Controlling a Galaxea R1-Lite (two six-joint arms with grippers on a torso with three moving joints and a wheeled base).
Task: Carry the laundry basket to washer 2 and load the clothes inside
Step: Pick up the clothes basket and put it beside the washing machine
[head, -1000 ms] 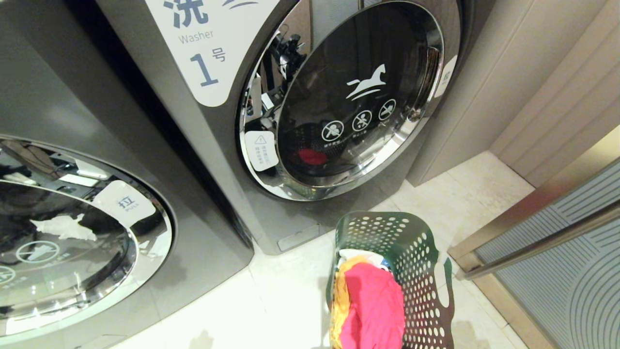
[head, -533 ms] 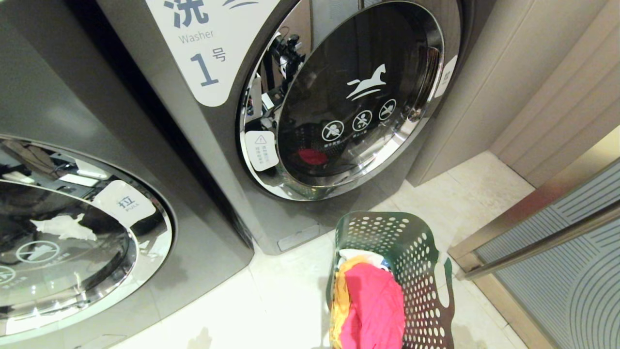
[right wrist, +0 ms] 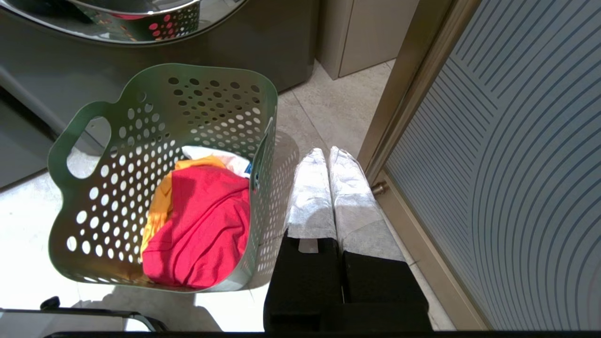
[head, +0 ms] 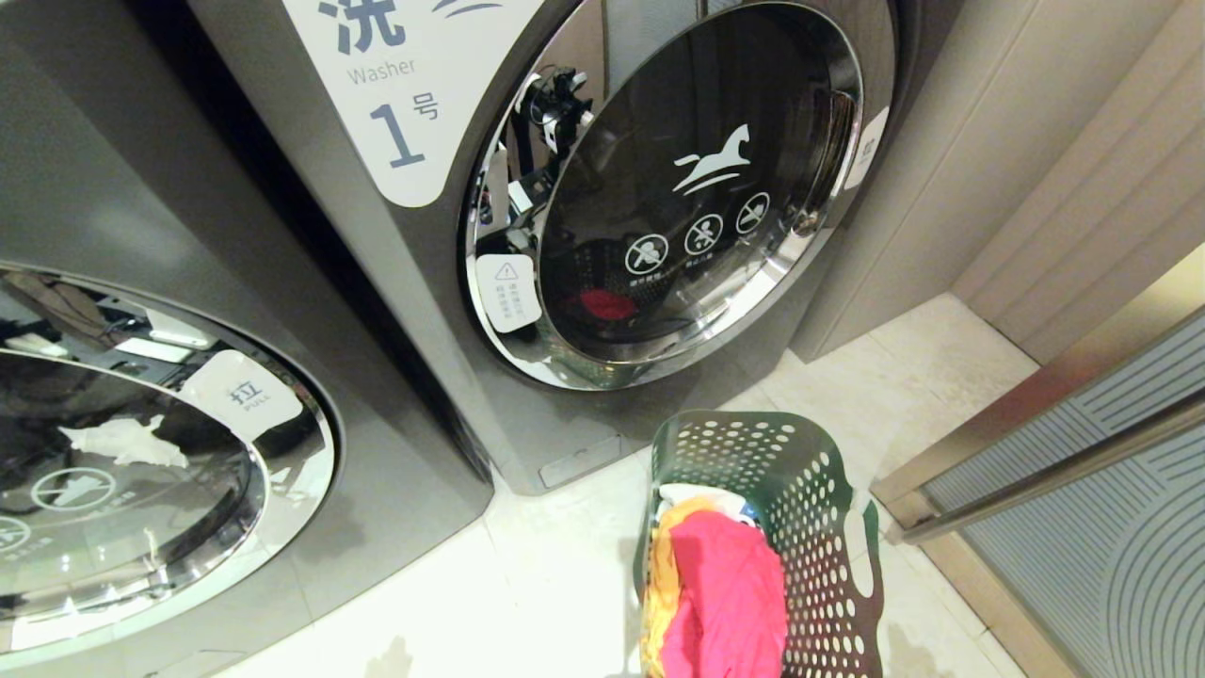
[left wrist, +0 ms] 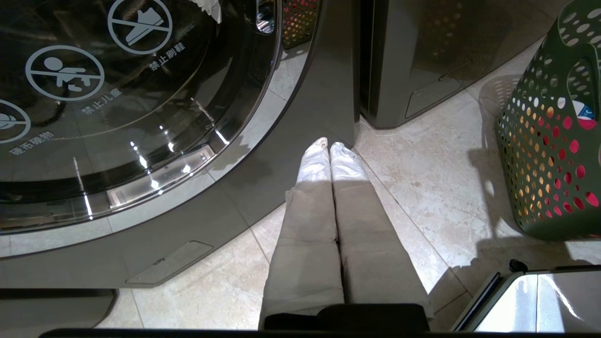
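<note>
Where glossy pale tiles (head: 555, 584) meet the grey washer marked 1 (head: 659, 188), the perforated green plastic laundry basket (head: 800, 490) stands, soft pink, yellow and white clothes (head: 720, 593) inside. The left gripper (left wrist: 328, 146), cloth-wrapped fingers pressed together, hangs over tiles. The right gripper (right wrist: 327, 152), likewise together, hangs just beside the basket.

Arm reflection in washer 1 door (head: 659, 188) shifted.

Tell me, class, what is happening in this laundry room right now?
Nothing is being handled yet. The laundry basket stands on the floor before the washer labelled 1, with the clothes inside it. The left tool and the right tool are both shut and empty, pointing at the floor, the right one beside the basket. Both washer doors in view are closed.
</note>
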